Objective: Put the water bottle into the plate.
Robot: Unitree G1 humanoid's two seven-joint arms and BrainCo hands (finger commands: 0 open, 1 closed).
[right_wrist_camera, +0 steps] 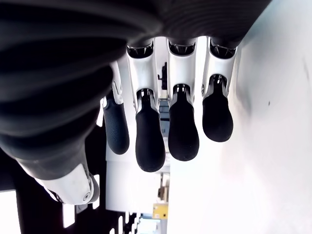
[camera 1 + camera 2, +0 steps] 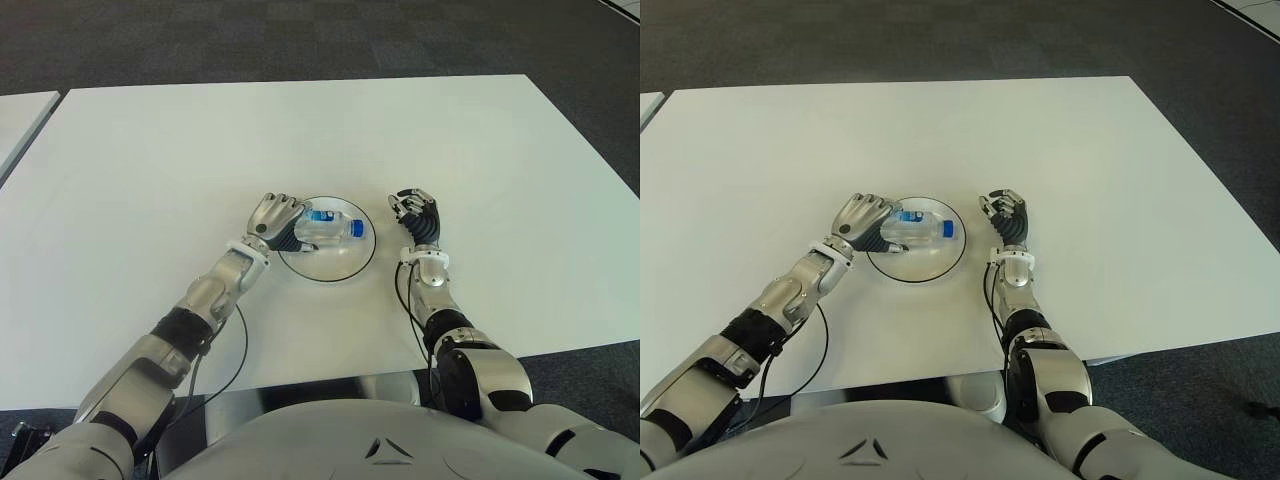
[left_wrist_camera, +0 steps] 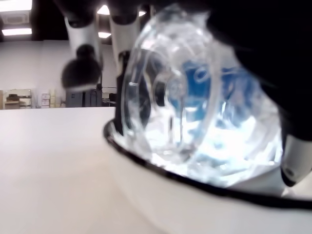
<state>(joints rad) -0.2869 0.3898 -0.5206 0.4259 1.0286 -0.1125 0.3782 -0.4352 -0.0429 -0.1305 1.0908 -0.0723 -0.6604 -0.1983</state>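
Here my left hand (image 2: 276, 222) sits a little left of the frame's centre in the left eye view, its fingers (image 3: 84, 53) wrapped over the water bottle (image 2: 327, 227) and gripping it by the base end. The bottle lies on its side inside the plate (image 2: 350, 266), blue cap pointing toward the right of the frame, blue label showing just past my knuckles. From my left wrist view the clear ribbed bottle fills most of the picture, resting on the plate's white inner surface just behind its dark rim (image 3: 161, 168), with my fingertips curled over the top of it.

The plate is white, round, edged with a thin black line, and holds only the bottle. It stands on the white table (image 2: 150, 160), near the middle.

My right hand (image 2: 417, 218) shows just right of the plate, apart from it, holding nothing. In its own wrist view the fingers (image 1: 183, 131) hang loosely curved and side by side, relaxed beside the table surface.
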